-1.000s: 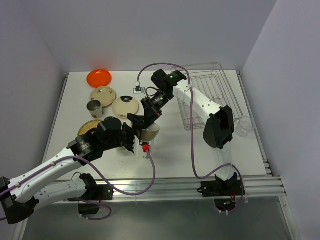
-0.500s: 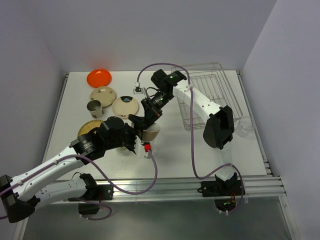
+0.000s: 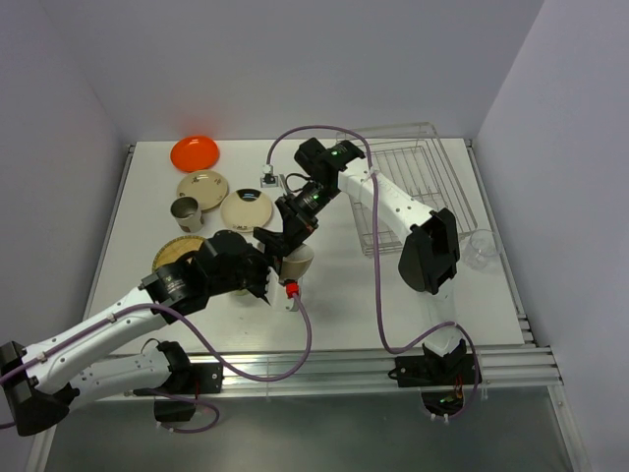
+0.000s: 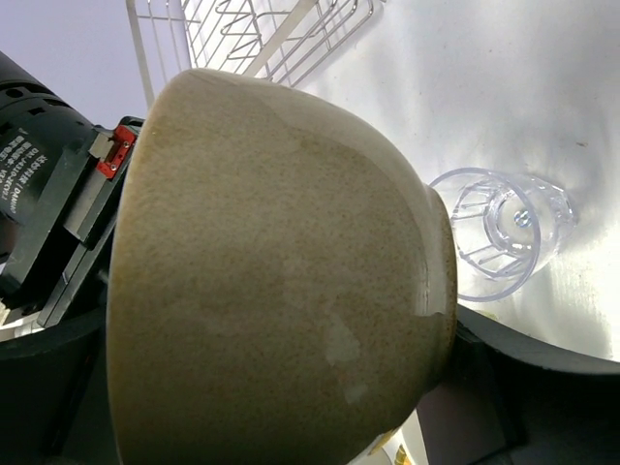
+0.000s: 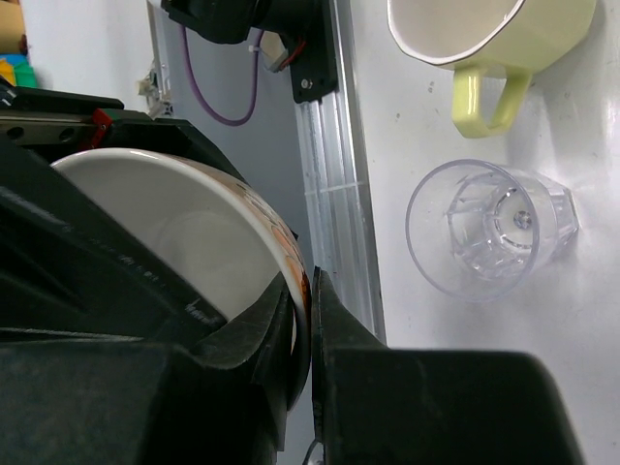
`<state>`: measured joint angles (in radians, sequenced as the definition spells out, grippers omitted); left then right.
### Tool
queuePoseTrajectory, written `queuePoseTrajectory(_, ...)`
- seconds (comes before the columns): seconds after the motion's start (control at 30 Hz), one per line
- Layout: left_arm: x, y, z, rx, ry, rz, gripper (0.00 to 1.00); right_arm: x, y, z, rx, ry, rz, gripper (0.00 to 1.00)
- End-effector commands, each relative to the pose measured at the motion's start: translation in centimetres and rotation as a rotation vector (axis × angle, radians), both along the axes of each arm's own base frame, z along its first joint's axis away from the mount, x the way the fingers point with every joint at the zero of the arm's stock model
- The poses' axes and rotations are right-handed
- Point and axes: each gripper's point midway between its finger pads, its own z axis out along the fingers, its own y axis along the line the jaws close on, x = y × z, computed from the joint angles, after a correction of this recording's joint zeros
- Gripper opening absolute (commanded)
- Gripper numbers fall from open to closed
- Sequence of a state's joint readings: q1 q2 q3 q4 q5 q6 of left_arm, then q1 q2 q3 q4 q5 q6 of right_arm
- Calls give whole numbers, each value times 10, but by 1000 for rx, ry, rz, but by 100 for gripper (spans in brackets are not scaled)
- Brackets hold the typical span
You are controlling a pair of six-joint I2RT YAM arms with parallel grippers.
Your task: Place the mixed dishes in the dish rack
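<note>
The cream bowl [image 3: 298, 260] hangs tilted between both grippers at the table's middle. My right gripper [image 3: 283, 239] is shut on its rim; in the right wrist view its jaws [image 5: 310, 320] pinch the rim of the bowl [image 5: 194, 242]. My left gripper [image 3: 267, 278] is closing around the bowl from the near left; the bowl [image 4: 291, 271] fills the left wrist view between its fingers. The silver dish rack [image 3: 418, 187] stands at the far right, with the clear glass [image 3: 481, 248] in front of it. The mug [image 3: 185, 209] stands at the left.
The orange plate [image 3: 195, 152], tan plate [image 3: 202, 185], cream plate with dark mark [image 3: 247, 207] and woven plate [image 3: 175, 251] lie at the left. The right wrist view shows the mug [image 5: 494, 29] and the glass [image 5: 484, 228]. The left wrist view shows the rack [image 4: 242, 29] and the glass [image 4: 499, 232].
My left gripper has begun to close around the bowl. The right gripper and bowl have barely shifted.
</note>
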<state>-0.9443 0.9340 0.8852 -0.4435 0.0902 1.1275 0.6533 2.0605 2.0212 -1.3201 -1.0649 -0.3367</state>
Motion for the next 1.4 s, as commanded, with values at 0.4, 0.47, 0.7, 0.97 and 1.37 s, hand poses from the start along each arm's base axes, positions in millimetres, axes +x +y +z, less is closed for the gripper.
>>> queuePoseTrajectory(0.4, 4, 2, 2, -7, 6, 43, 65, -16, -1, 19, 25, 16, 0, 0)
queuePoseTrajectory(0.47, 7, 3, 6, -13, -10, 55, 62, -17, -1, 18, 24, 24, 1, 0)
queuePoseTrajectory(0.7, 12, 4, 17, -46, -38, 85, 61, -19, -1, 17, 31, 50, 7, 1)
queuePoseTrajectory(0.97, 12, 3, 21, -58, -62, 75, 62, -20, -1, 16, 36, 71, 9, 5)
queuePoseTrajectory(1.37, 12, 13, 19, -40, -73, 104, 61, -14, -5, 14, 33, 62, -5, 44)
